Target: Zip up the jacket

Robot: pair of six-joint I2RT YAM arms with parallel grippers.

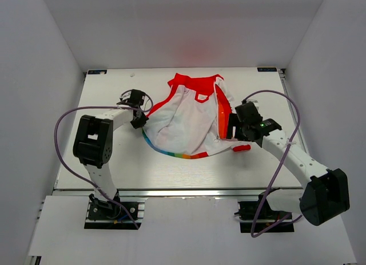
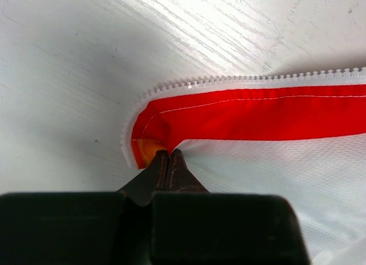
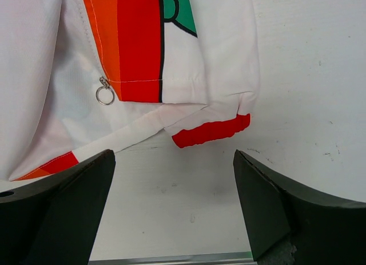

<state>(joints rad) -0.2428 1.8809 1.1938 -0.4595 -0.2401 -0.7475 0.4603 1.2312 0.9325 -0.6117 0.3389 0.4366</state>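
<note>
The jacket (image 1: pixel 186 119) lies open on the white table (image 1: pixel 114 162), white lining up, red hood at the back, rainbow hem at the front. My left gripper (image 1: pixel 141 123) is shut on the jacket's left front corner; in the left wrist view its tips (image 2: pixel 169 154) pinch the red facing (image 2: pixel 257 113) beside the white zipper teeth (image 2: pixel 240 80). My right gripper (image 1: pixel 233 130) is open above the table by the jacket's right edge. In the right wrist view the zipper pull ring (image 3: pixel 104 94) and a red cuff (image 3: pixel 210 131) lie ahead of the open fingers (image 3: pixel 257 202).
The table's near metal edge (image 1: pixel 183 190) runs along the front. White walls enclose the table on three sides. Purple cables (image 1: pixel 63 127) loop beside both arms. Bare table (image 3: pixel 183 190) lies between my right fingers.
</note>
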